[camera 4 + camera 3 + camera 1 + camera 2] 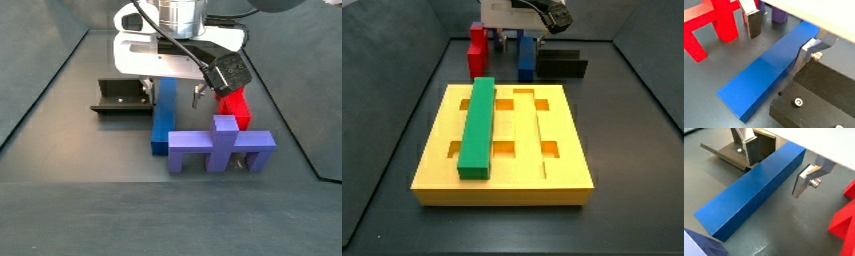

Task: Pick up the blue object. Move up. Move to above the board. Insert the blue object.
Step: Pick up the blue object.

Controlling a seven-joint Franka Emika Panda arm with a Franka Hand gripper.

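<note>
The blue object is a long blue bar lying flat on the dark floor; it also shows in a wrist view and in both side views. My gripper is low over it and open, one finger on each side of the bar, with a gap showing at only one finger. It also shows in a wrist view and in both side views. The yellow board lies apart from the bar, with a green bar in one groove.
A red piece stands close beside the gripper and shows in a wrist view. A purple piece sits at the bar's end. The dark fixture stands on the bar's other side. Grey walls enclose the floor.
</note>
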